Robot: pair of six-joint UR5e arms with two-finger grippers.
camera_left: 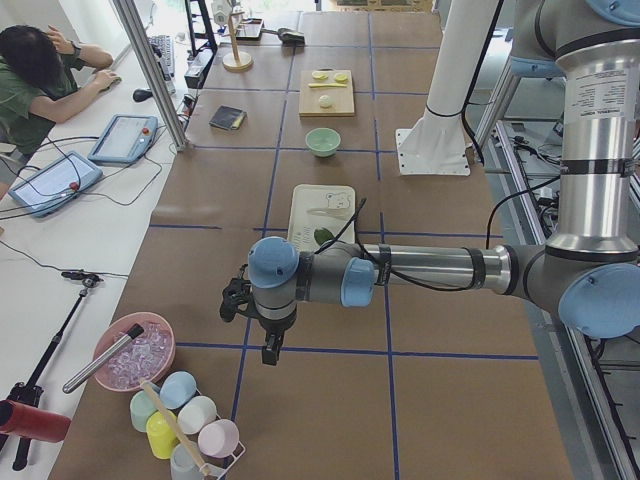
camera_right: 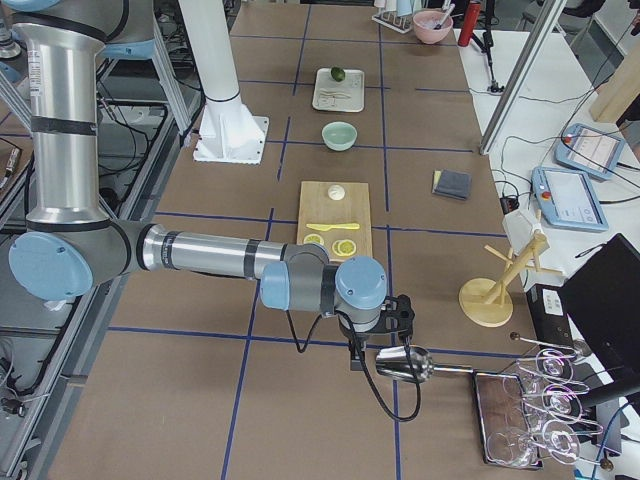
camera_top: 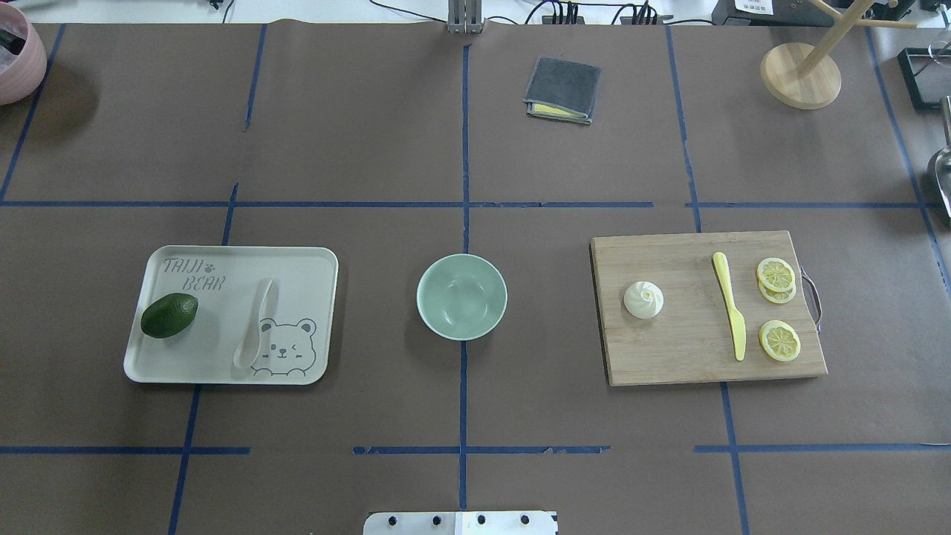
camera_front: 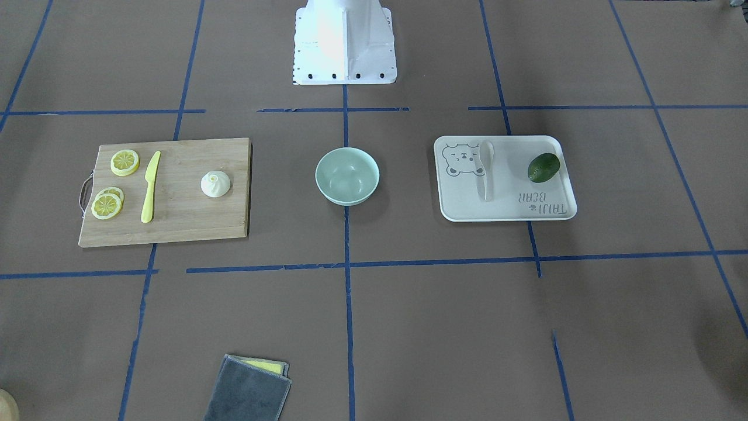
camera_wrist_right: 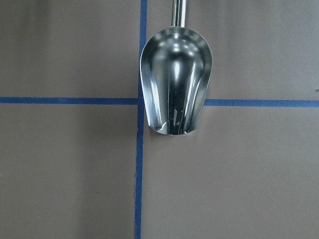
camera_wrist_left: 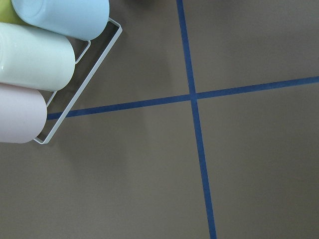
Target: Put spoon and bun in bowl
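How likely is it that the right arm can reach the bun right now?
Probably yes. The bun sits uncovered on the cutting board, apart from the knife and lemon slices, with nothing above it. The right arm's end effector hangs beyond the board's end.

tbl [camera_top: 371, 148]: brown cover, blue tape grid [camera_top: 465, 148] | white side desk [camera_left: 100, 262]

Mint-green bowl [camera_top: 461, 296], white bear-print tray [camera_top: 223, 260]
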